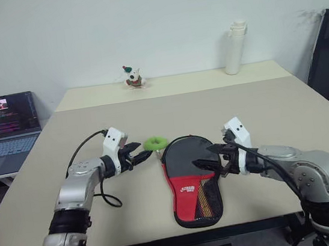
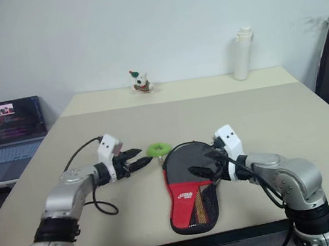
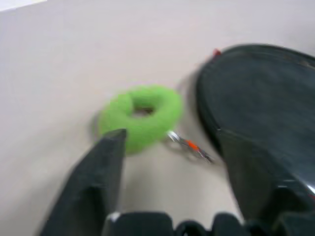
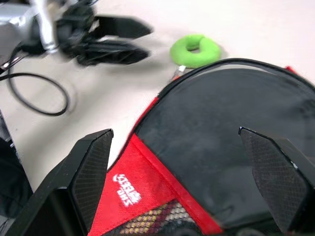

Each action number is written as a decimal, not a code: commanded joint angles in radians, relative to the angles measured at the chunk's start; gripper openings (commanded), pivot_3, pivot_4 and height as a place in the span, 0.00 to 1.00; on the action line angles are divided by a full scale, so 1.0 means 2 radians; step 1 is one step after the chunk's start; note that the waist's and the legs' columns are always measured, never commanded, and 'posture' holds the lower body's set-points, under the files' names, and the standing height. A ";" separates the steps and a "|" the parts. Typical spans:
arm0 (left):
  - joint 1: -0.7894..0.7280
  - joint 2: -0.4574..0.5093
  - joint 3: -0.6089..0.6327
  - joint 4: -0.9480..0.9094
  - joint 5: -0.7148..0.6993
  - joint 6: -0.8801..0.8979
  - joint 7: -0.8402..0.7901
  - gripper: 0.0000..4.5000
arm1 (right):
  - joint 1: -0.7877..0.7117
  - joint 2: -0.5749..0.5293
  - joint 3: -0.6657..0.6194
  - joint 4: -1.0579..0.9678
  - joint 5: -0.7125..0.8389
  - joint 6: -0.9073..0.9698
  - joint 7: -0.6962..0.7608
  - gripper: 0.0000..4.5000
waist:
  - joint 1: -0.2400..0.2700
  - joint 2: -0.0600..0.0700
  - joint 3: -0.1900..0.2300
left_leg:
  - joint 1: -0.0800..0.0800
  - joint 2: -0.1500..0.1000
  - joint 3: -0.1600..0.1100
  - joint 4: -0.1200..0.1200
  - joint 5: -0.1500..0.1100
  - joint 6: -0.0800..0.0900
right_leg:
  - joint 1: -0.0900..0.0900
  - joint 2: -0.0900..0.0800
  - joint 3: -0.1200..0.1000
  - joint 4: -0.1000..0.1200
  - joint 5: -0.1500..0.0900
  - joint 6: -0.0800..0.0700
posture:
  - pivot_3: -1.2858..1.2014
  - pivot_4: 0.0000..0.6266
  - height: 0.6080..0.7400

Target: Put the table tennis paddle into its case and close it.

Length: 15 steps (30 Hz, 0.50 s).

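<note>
Left eye view shows my left gripper point(image 1: 141, 156) spread wide beside the green ring point(image 1: 155, 143), ready to pull the zip, while my right gripper point(image 1: 208, 156) hovers wide over the case point(image 1: 190, 180) at the near table edge.

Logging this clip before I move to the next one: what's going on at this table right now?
A two-armed robot is working on a paddle case lying flat on the table. Both pincers are open and hold nothing. The left pincer points at a green fuzzy ring beside the case's round black end; the right pincer hovers over that black part. The paddle seems to be inside already; whether the zipper is shut, I can't tell.
</note>
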 commanded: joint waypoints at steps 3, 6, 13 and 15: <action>-0.081 -0.020 -0.006 0.127 0.036 -0.041 0.019 1.00 | -0.007 0.005 0.015 0.004 -0.012 -0.030 0.005 1.00 | 0.000 0.000 0.000 | 0.000 0.000 0.000 0.000 0.000 0.000 | 0.000 0.000 0.000 0.000 0.000 0.000 | 0.52 0.24 1.00; -0.122 -0.032 -0.008 0.211 0.054 -0.063 0.026 1.00 | -0.007 0.009 0.017 0.008 -0.015 -0.036 0.001 1.00 | -0.001 0.000 0.000 | 0.000 -0.001 0.000 0.000 0.000 0.000 | 0.000 0.001 0.000 0.000 0.000 0.000 | 0.52 0.24 1.00; -0.184 -0.064 -0.010 0.356 0.092 -0.115 0.044 1.00 | -0.001 0.019 0.019 0.007 -0.024 -0.039 -0.011 1.00 | 0.000 0.000 0.000 | 0.000 -0.001 0.000 0.000 0.000 0.000 | 0.000 0.001 -0.001 0.000 0.000 0.000 | 0.52 0.24 1.00; -0.185 -0.070 -0.015 0.371 0.103 -0.126 0.037 1.00 | -0.001 0.021 0.020 0.006 -0.027 -0.039 -0.014 1.00 | 0.000 0.000 0.000 | 0.000 -0.001 0.000 0.000 0.000 0.000 | 0.000 0.001 -0.001 0.000 0.000 0.000 | 0.52 0.24 1.00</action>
